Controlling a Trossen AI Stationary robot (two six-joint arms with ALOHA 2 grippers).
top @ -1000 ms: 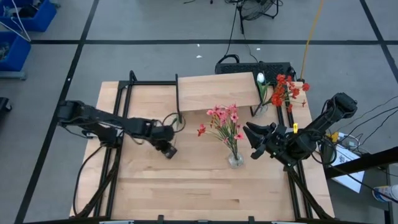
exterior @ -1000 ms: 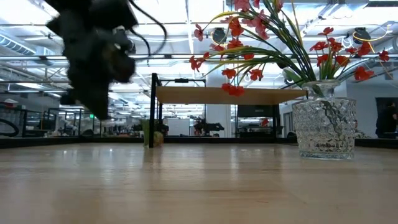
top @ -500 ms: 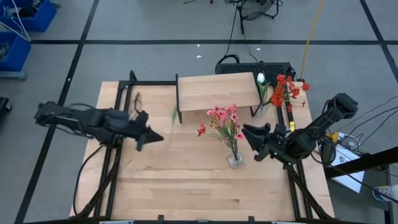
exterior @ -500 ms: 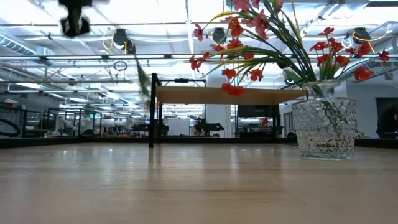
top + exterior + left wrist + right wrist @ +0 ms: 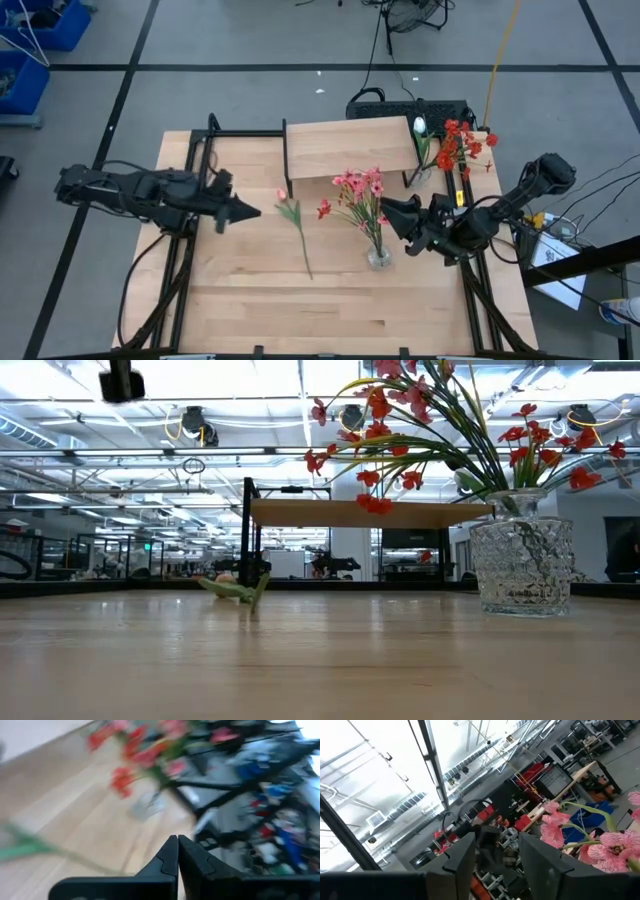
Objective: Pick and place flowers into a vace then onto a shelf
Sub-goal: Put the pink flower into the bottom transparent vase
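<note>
A glass vase point(image 5: 379, 257) on the bench point(image 5: 250, 300) holds pink sprays point(image 5: 358, 197). One pink bud point(image 5: 295, 218) lies loose beside it. Left tool point(image 5: 250, 211) closed, empty; right tool point(image 5: 385, 218) part-open, empty, near the vase.

Overhead view was evenly lit, soft diffuse light, only faint shadows under the arms on the table point(image 5: 250, 300). Low view was backlit: ceiling strip lights point(image 5: 300, 380) blew out to white, the near table surface soft and out of focus, glass vase point(image 5: 520, 565) catching highlights. Left wrist view was heavily motion-blurred, flowers point(image 5: 145, 755) smeared into streaks; only the closed left claw point(image 5: 177, 840) stayed sharp. Right wrist view was overexposed at the skylights, blossoms point(image 5: 615, 845) near the lens soft.
</note>
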